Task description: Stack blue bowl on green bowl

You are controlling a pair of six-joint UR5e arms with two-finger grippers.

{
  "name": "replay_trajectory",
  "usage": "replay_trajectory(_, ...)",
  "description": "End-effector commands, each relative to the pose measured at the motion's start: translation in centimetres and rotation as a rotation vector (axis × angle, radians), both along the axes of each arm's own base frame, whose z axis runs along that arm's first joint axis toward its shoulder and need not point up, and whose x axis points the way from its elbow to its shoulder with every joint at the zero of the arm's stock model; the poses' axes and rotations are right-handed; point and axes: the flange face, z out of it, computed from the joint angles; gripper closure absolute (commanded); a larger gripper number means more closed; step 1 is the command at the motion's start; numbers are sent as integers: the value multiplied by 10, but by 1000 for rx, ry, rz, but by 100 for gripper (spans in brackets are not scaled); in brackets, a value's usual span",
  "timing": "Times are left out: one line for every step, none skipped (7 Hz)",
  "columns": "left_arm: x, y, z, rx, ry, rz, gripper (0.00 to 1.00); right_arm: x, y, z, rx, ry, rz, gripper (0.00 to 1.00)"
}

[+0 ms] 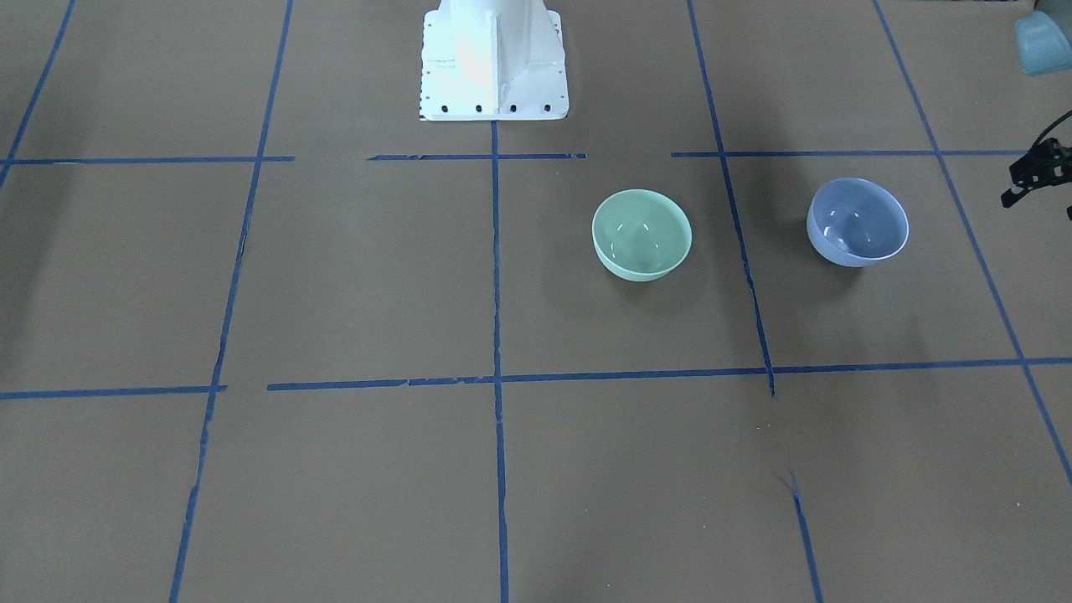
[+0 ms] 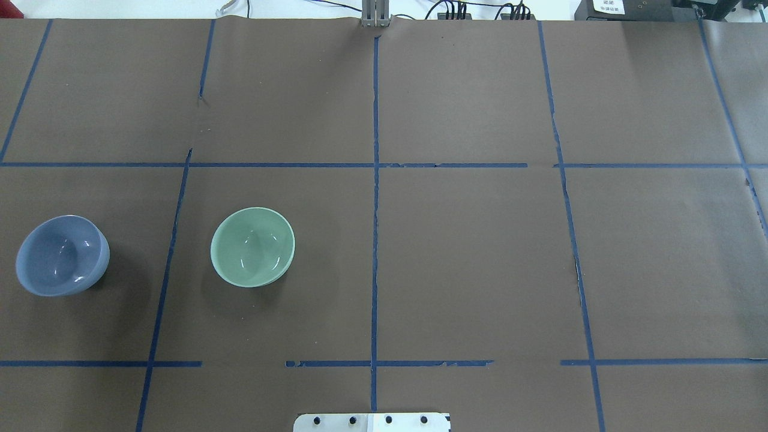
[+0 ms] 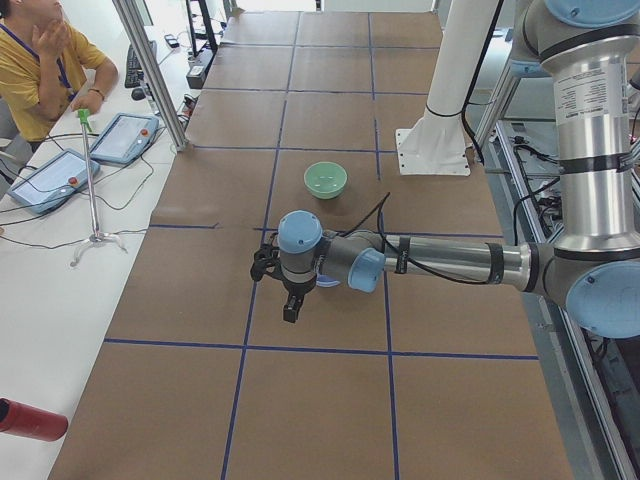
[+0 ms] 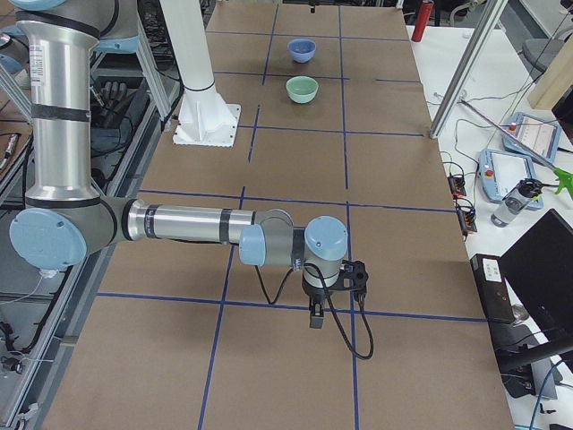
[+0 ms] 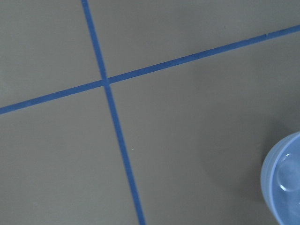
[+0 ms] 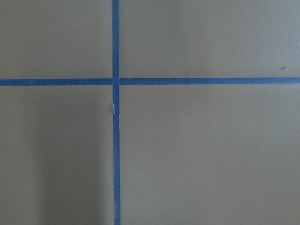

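Blue bowl (image 2: pixel 62 256): sitting upright near the worktop's left end edge, with nothing touching it.
Green bowl (image 2: pixel 252 246): sitting upright and empty beside it toward the worktop's middle, the two bowls apart.
Left gripper (image 3: pixel 291 310): hanging above the paper just beside the blue bowl, on its left-edge side; its fingers are wide apart.
Right gripper (image 4: pixel 315 315): hanging far off toward the right end edge; its fingers are likewise wide apart.
Step in hand: likely reaching for the blue bowl; straddling one rim wall and descending straight should be helping on the glossy surface.
Room: open paper is lying between the bowls; the left edge is close, so travel should be heading inward, clearing the green rim.
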Motion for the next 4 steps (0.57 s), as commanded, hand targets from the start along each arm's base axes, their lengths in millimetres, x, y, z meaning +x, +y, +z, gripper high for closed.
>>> replay_trajectory(79,23,-8,-68,55,-117,0,0,0,0,0,-1,0,0)
replay_trajectory(113,33,-12,-98,57,-155,0,0,0,0,-2,-1,0,0)
replay_trajectory(131,38,-13,-123,59,-166,0,0,0,0,0,-1,0,0)
replay_trajectory(132,38,-11,-113,41,-179,15,0,0,0,0,-1,0,0)
